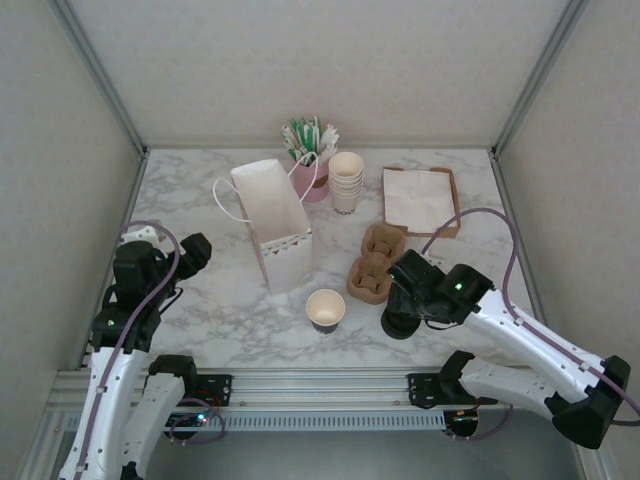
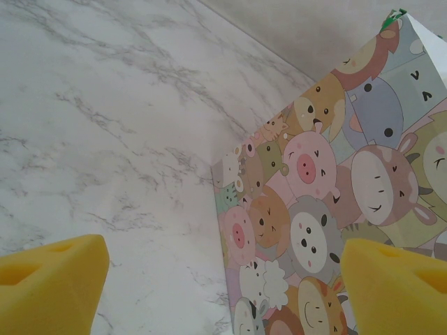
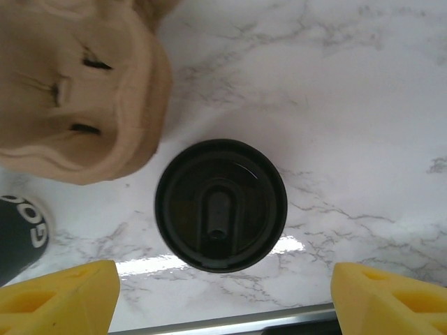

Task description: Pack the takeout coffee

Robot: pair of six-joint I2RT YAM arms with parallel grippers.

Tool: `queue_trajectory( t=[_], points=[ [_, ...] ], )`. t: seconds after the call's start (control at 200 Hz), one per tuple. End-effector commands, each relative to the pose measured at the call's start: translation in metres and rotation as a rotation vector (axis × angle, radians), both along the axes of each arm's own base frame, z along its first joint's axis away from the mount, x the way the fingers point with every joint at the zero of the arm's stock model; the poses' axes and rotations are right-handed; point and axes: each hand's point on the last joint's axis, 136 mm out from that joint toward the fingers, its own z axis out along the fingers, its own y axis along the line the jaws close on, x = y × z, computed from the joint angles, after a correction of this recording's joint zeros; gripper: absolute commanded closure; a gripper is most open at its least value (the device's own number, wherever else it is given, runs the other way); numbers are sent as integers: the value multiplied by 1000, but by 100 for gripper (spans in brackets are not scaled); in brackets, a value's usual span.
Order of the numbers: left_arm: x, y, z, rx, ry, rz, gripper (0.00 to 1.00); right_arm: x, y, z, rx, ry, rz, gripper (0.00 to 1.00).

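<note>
A round black sip lid sits on the marble just ahead of my open right gripper, its yellow fingertips spread wider than the lid. No cup wall shows beneath the lid, so I cannot tell whether a cup is under it. From above it is a dark shape under the right gripper. A single lidless cream cup stands to its left. My left gripper is open and empty, facing the cartoon-animal side of the paper bag.
The open white bag stands centre-left. A brown pulp cup carrier lies beside the lid. Behind are a stack of lidless cups, a pink holder of stirrers and a napkin tray. A dark printed object shows at the left edge.
</note>
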Motion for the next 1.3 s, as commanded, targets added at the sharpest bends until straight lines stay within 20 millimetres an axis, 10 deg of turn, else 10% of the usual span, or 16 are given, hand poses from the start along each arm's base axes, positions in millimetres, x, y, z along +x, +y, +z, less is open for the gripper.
queue_trajectory(
  t=[0.0,0.511,1.296],
  points=[
    [-2,2,-1,-1,10,8,13,0,1,-12,12,33,-24,20],
    [-2,1,-2,-4,15,7,12,-2,9,-60,31,143,-63,20],
    [-2,-1,-5,-5,31,-4,11,1,5,-76,-10,136,-66,17]
  ],
)
